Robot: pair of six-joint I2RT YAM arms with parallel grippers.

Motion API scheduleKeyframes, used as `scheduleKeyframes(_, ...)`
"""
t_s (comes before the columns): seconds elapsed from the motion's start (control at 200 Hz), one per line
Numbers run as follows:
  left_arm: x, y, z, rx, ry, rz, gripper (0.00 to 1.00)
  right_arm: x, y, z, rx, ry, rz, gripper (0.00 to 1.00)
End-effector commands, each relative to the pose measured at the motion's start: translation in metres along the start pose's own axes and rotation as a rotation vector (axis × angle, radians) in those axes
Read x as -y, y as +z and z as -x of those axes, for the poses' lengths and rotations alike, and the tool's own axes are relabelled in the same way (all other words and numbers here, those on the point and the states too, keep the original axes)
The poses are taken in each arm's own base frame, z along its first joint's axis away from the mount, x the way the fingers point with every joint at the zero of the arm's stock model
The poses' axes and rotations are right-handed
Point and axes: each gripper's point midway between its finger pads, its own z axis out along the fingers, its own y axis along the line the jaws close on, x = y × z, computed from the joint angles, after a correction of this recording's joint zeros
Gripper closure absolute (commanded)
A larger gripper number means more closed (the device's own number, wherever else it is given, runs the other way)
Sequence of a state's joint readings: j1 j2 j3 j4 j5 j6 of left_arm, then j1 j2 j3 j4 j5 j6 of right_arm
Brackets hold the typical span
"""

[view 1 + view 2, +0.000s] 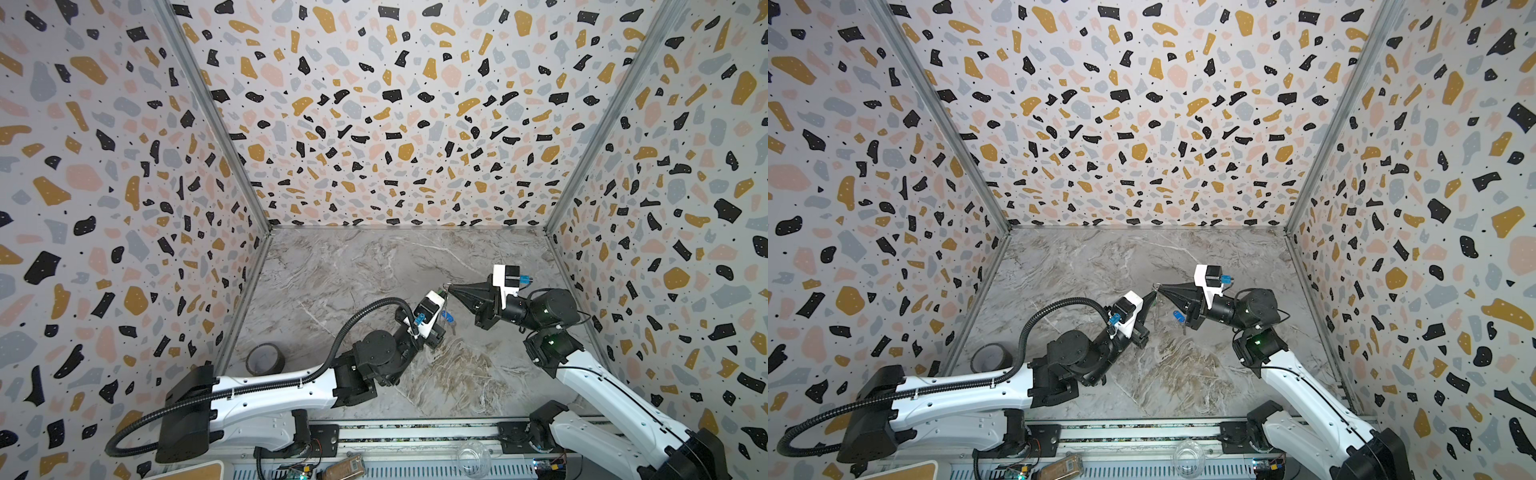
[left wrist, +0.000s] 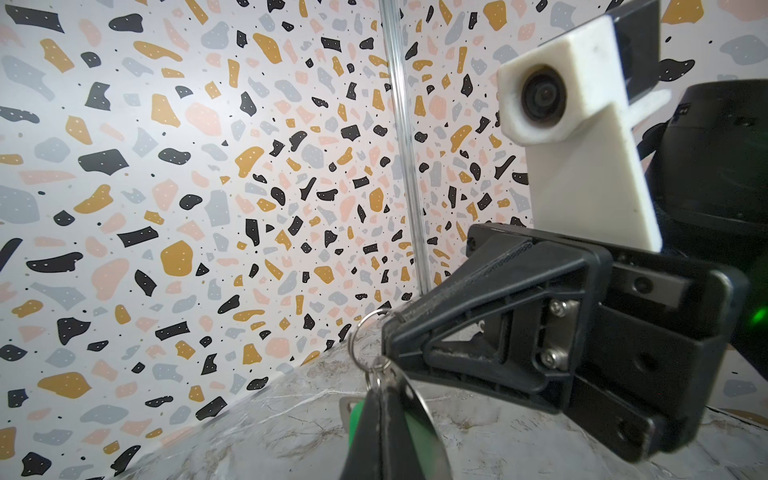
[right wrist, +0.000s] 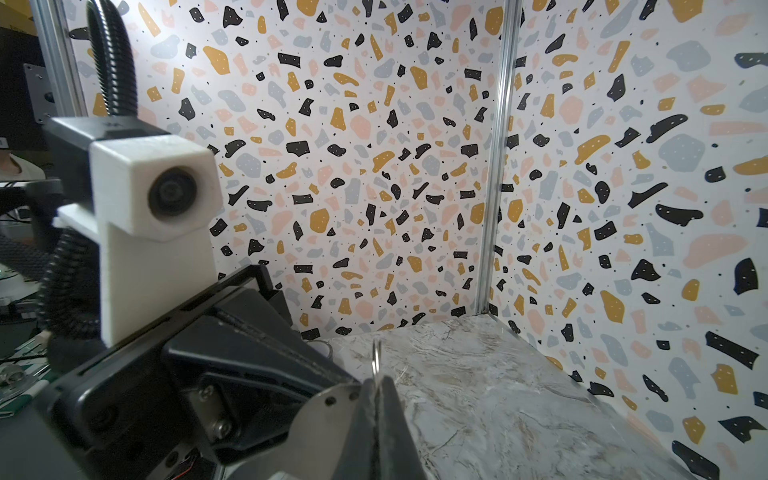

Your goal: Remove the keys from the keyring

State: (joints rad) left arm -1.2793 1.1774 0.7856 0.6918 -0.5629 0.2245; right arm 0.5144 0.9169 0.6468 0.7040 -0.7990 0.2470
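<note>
Marble tabletop [image 1: 374, 266], walled on three sides, lay mostly open; one tape roll [image 1: 265, 359] sat near its front-left corner. Above mid-table, right gripper [image 3: 376, 390] clamped the keyring [image 3: 377, 357]; left gripper [image 2: 380, 395] pinched the green-tagged key [image 2: 356, 417]. Blue-tagged key [image 1: 447, 318] lay on the table beneath. Keys counted: two.

2 arms meet over the marble table [image 1: 357, 274], right of centre. The right gripper [image 1: 451, 287] points left, its jaws pressed together on the small metal keyring [image 1: 446, 285]. The left gripper [image 1: 443, 294], mostly hidden under its white camera mount, meets it tip to tip, and a sliver of green tag [image 1: 441, 291] shows there. A blue tag [image 1: 447, 317] shows just below, between the 2 wrists. A tape roll [image 1: 265, 360] sits by the left wall.
</note>
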Motion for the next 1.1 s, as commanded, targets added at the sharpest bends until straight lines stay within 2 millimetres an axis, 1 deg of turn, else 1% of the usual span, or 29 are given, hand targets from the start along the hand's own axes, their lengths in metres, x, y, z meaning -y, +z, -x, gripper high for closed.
scheduleKeyframes(0.0,-0.01,0.0,0.017,0.037,-0.004,0.04,1.0,0.002,0.003,0.029,0.031,-0.111,-0.079,1.0)
scheduleKeyframes(0.17,-0.015,0.002,0.018,0.045,-0.004,0.054,1.0,0.003,0.007,0.032,0.017,-0.174,-0.185,1.0)
scheduleKeyframes(0.39,-0.027,0.004,0.016,0.045,-0.009,0.086,1.0,0.011,0.0,0.039,0.027,-0.205,-0.312,1.0)
scheduleKeyframes(0.461,-0.03,0.003,0.015,0.041,-0.014,0.096,0.94,0.012,0.0,0.039,0.024,-0.21,-0.339,1.0)
scheduleKeyframes(0.526,-0.032,0.003,0.013,0.039,-0.018,0.1,0.92,0.012,0.0,0.039,0.017,-0.217,-0.358,1.0)
scheduleKeyframes(0.581,-0.032,0.004,0.013,0.04,-0.022,0.099,0.86,0.012,0.001,0.038,0.013,-0.218,-0.371,1.0)
scheduleKeyframes(0.656,-0.031,0.005,0.012,0.035,-0.018,0.097,0.82,0.014,0.001,0.037,0.008,-0.22,-0.402,1.0)
scheduleKeyframes(0.716,-0.032,0.006,0.01,0.03,-0.016,0.1,0.76,0.016,0.0,0.04,0.01,-0.219,-0.436,1.0)
scheduleKeyframes(0.816,-0.033,0.007,0.008,0.024,-0.013,0.106,0.71,0.02,-0.001,0.04,0.001,-0.216,-0.486,1.0)
scheduleKeyframes(0.856,-0.033,0.008,0.008,0.023,-0.013,0.109,0.68,0.022,-0.001,0.04,-0.009,-0.216,-0.511,1.0)
scheduleKeyframes(1.091,-0.036,0.011,0.003,-0.005,0.003,0.126,0.64,0.04,0.001,0.028,-0.093,-0.164,-0.623,1.0)
